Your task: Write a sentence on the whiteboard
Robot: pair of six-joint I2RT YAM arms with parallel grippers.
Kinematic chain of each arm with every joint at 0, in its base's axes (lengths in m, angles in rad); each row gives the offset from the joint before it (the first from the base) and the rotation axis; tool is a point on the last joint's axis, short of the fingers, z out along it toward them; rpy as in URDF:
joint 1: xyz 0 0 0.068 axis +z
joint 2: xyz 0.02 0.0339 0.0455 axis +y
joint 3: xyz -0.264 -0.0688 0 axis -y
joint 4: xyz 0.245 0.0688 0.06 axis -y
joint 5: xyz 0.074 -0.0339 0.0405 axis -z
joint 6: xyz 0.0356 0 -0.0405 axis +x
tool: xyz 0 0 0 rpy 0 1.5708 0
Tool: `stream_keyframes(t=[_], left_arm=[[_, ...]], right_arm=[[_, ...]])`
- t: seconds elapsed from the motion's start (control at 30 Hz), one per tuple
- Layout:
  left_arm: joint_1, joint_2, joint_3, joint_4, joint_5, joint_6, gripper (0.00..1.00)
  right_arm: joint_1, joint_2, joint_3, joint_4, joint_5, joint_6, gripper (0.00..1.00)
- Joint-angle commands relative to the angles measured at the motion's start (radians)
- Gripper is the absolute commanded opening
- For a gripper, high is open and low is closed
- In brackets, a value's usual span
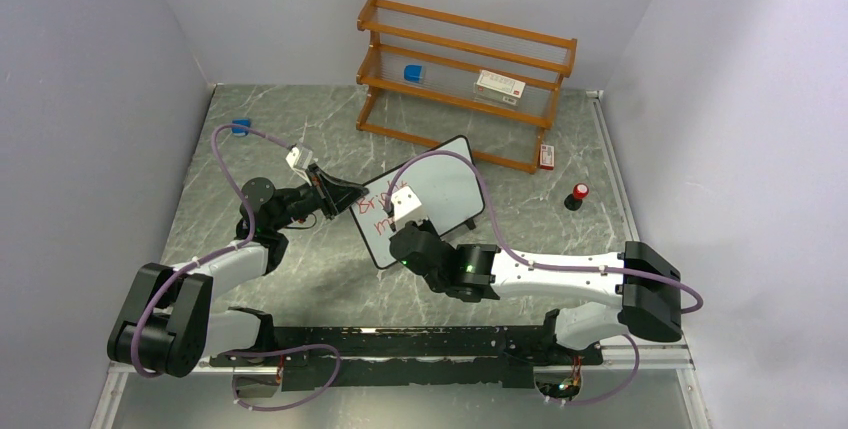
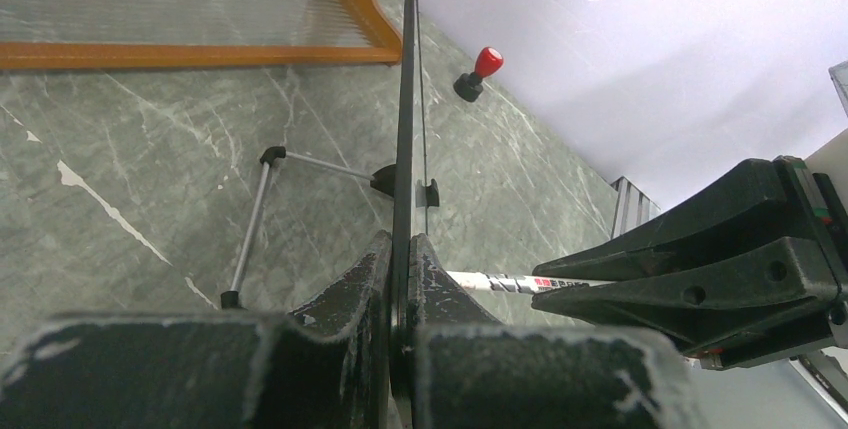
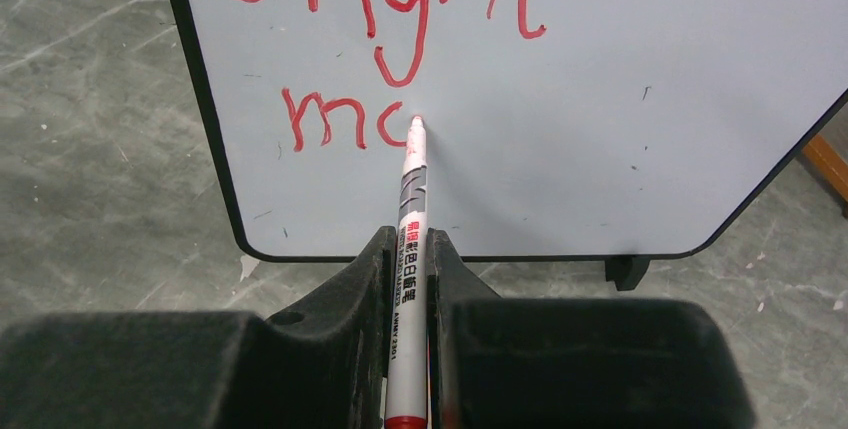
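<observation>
The whiteboard point(image 1: 440, 194) stands propped up mid-table, its white face point(image 3: 600, 99) carrying red writing, "Bright" above "mo". My left gripper point(image 1: 345, 194) is shut on the board's left edge; in the left wrist view the edge point(image 2: 407, 99) runs straight up from between the jaws point(image 2: 405, 249). My right gripper point(image 3: 408, 239) is shut on a white marker point(image 3: 409, 249) with a red tip. The tip touches the board just right of the "o". From above, the right gripper point(image 1: 392, 217) hovers at the board's lower left.
A wooden shelf point(image 1: 465, 79) stands behind the board, holding a blue object point(image 1: 413, 73) and a white box point(image 1: 499, 86). A red-handled stamp and a small red-white box point(image 1: 546, 155) lie to the right. A blue item point(image 1: 241, 127) sits far left.
</observation>
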Motion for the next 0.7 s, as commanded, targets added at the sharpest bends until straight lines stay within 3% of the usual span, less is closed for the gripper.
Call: stream_keyframes(t=[0.0,0.67], left_arm=[[-0.01,-0.025,0.023,0.01,0.038,0.023,0.05],[-0.011,-0.026,0.027,-0.007,0.032,0.026,0.05]], right_arm=[[-0.012,-0.006,0.034,0.072,0.011,-0.001,0.0],[-0.011,-0.008,0.039,0.008,-0.052,0.014,0.0]])
